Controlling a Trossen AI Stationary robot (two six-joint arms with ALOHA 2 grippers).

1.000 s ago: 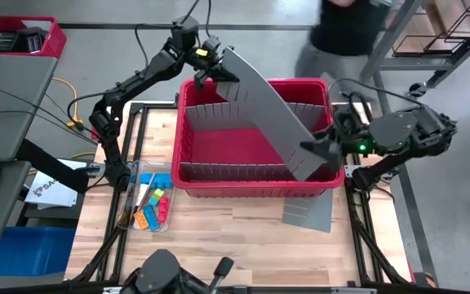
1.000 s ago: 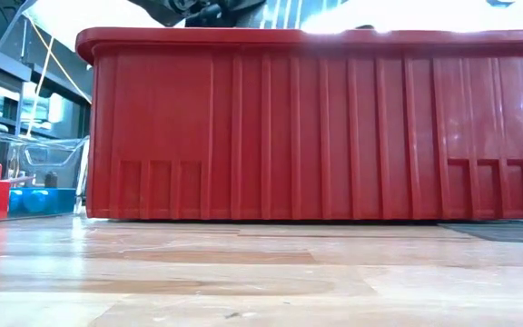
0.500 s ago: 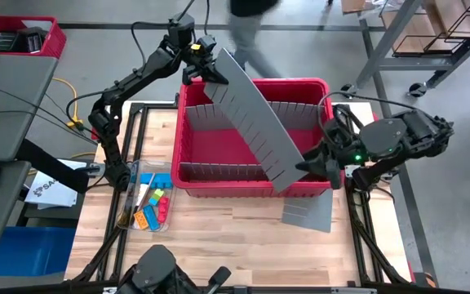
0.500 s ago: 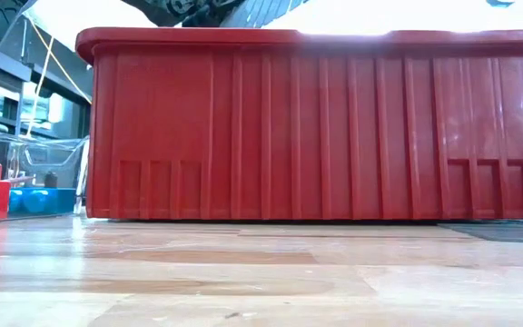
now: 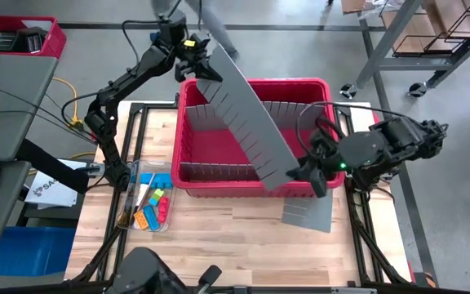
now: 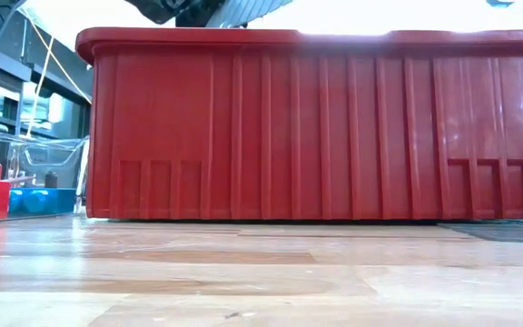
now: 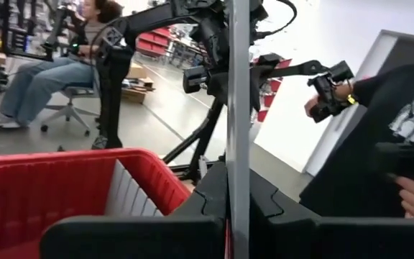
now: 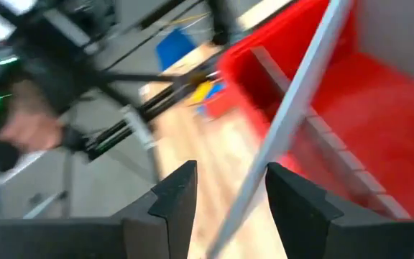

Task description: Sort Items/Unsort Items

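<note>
1. Beside the red bin's left end, the items (image 5: 152, 206) are seen lying in a clear tray (image 5: 129, 200) on the tabletop (image 5: 227, 233).
2. Across the red bin (image 5: 255, 90), a long grey divider panel (image 5: 247, 118) is held slanted.
3. Its far upper end is clamped by the closed left gripper (image 5: 196, 59).
4. Its near lower end is bracketed by the right gripper (image 5: 310, 170), fingers (image 8: 175, 194) parted; contact cannot be told.
5. A second grey panel (image 5: 308, 214) lies flat in front of the bin.

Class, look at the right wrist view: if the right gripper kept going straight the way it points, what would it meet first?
Most likely the grey divider panel, whose edge runs between the right gripper and its open fingers; beyond it lies the red bin. Depth is hard to judge.
</note>
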